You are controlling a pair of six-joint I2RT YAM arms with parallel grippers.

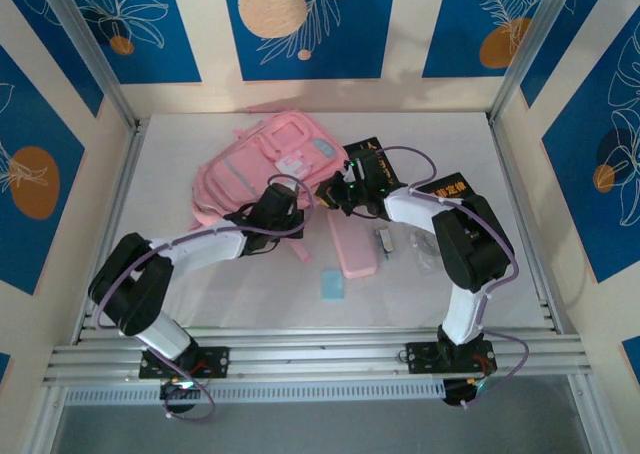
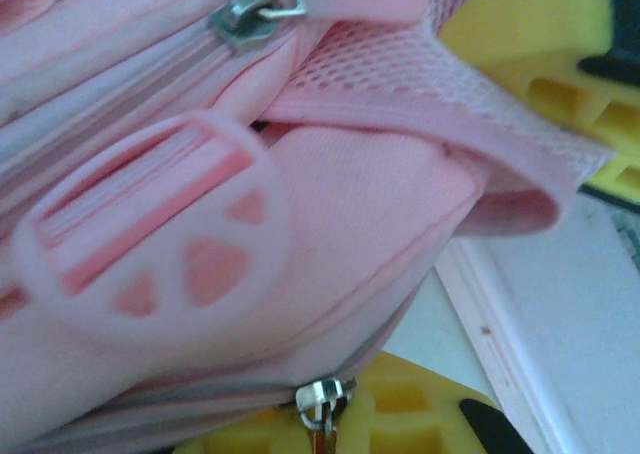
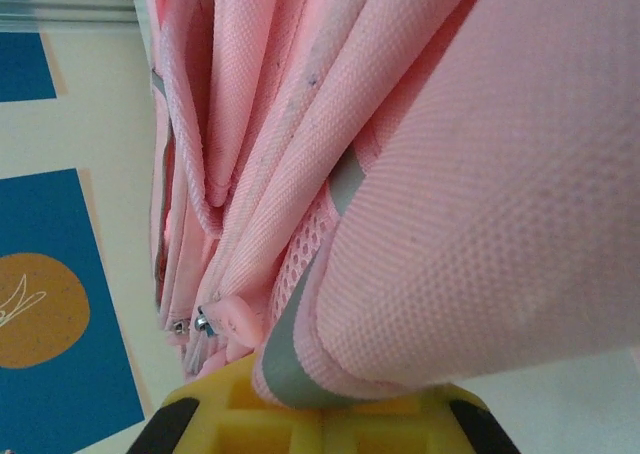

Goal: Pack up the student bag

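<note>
Your student bag [image 1: 285, 159] lies flat on the white table [image 1: 250, 294], a little toward 12 o'clock from the table's middle, and both arms are on it.

Your left gripper [image 1: 270, 212] sits at the bag's 6 o'clock edge. Its jaws are closed tight, and in the left wrist view the yellow fingers pinch a zipper pull [image 2: 322, 399]. Your right gripper [image 1: 338, 190] is at the bag's 4 o'clock edge, also clamped down. In the right wrist view, pink weave and a grey reflective strip [image 3: 285, 334] run down into its yellow fingers.

Expect the bag to be light and thoroughly soft. It will likely sag, fold and slide over itself rather than lift as one piece, and a pinch on one layer may only peel that layer up. Thin mesh looks the weakest place to pull. Seams, the zipper tape or a strap should bear load better, so favour those.

The pink pencil case [image 1: 353, 246] lies on the table at 5 o'clock from the bag, close to it.
</note>
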